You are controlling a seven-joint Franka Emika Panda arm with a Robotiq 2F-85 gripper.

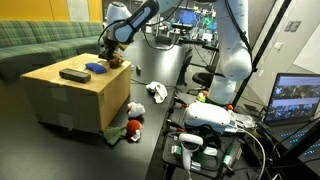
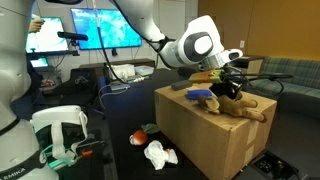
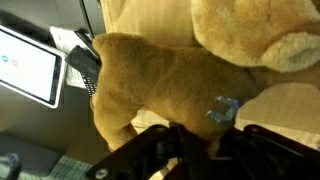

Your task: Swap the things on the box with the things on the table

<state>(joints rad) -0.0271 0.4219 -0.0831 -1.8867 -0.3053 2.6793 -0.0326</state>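
Cardboard box [image 1: 70,100]: plain tan, no print visible. Plush toy [image 2: 245,105] on the box top: golden-brown fur, with a paler cream patch on its rounded part in the wrist view; small blue tag [image 3: 225,108] on its flank. Also on the box top: a solid blue object [image 1: 96,68] and a flat slab [image 1: 73,74], dark grey to black. Couch [image 1: 40,40]: green, checked. Robot arm [image 2: 190,48]: white shell, black joints; gripper [image 3: 190,150]: black. Floor [image 2: 120,160]: dark grey. On it are a white soft toy [image 2: 160,153], a red-and-white toy [image 1: 135,108] and a green-and-orange toy [image 1: 131,128]. Monitor [image 2: 100,25]: teal-blue picture.
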